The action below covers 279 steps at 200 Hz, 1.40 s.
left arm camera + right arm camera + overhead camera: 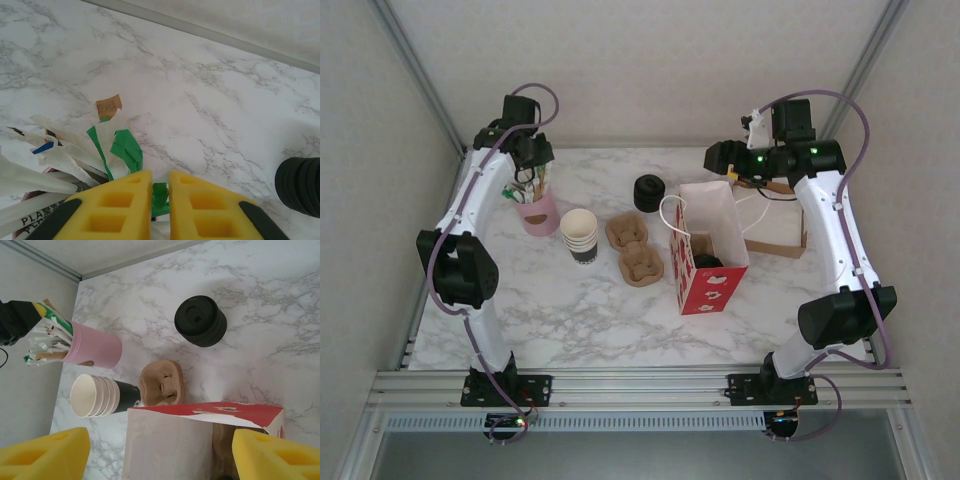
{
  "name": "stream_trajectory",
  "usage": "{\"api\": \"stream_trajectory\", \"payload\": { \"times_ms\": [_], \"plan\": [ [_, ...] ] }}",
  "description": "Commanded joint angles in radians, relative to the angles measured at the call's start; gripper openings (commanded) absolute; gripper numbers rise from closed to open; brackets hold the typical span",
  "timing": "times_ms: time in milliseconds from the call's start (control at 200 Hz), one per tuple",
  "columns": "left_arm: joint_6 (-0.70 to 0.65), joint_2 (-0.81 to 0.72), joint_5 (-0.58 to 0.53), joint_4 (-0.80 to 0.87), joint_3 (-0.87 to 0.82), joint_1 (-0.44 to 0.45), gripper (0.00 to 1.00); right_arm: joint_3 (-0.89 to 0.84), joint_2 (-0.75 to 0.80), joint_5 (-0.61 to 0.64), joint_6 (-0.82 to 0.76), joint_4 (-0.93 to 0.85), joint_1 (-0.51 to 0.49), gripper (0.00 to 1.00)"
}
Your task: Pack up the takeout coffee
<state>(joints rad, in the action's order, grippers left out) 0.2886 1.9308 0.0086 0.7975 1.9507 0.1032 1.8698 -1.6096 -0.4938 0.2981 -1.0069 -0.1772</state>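
As my left claw point(160, 179) pinches narrow on a green sachet point(121, 146) in the pink cup point(540, 218) at ten o'clock, tangled neighbours could lift too, while the takeout coffee point(708, 262) seems bagged at three o'clock, my right claw point(160, 454) wide.

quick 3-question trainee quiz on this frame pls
1. True or false: the right gripper is open.
2. What sits between the fingers of the left gripper? A green packet; B black lid; C spoon.
3. Fill in: the stack of paper cups stands between the pink cup and the two ____.
Key: 1 true; 2 A; 3 pulp cup carriers.
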Motion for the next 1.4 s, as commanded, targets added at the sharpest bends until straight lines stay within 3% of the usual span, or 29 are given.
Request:
{"api": "stream_trajectory", "payload": {
  "times_ms": [0,110,225,300,746,1392],
  "plan": [
    [0.001,0.014,0.007,0.016,0.031,-0.002,0.14,-0.011,0.023,-0.004,-0.018,-0.010,-0.003,0.76],
    [0.001,0.018,0.005,0.015,0.031,-0.001,0.15,-0.012,0.022,-0.006,-0.018,-0.008,-0.003,0.76],
    [0.001,0.023,0.002,0.015,0.034,-0.002,0.29,-0.014,0.022,-0.005,-0.018,-0.010,-0.002,0.76],
    [0.003,0.026,0.002,0.014,0.034,-0.001,0.31,-0.015,0.022,-0.005,-0.019,-0.010,-0.003,0.76],
    [0.004,0.024,0.003,0.017,0.039,-0.001,0.11,-0.020,0.028,-0.002,-0.023,-0.012,-0.004,0.76],
    [0.001,-0.083,-0.049,0.037,0.037,0.002,0.05,-0.021,0.031,-0.013,-0.011,-0.005,-0.003,0.76]
  ]
}}
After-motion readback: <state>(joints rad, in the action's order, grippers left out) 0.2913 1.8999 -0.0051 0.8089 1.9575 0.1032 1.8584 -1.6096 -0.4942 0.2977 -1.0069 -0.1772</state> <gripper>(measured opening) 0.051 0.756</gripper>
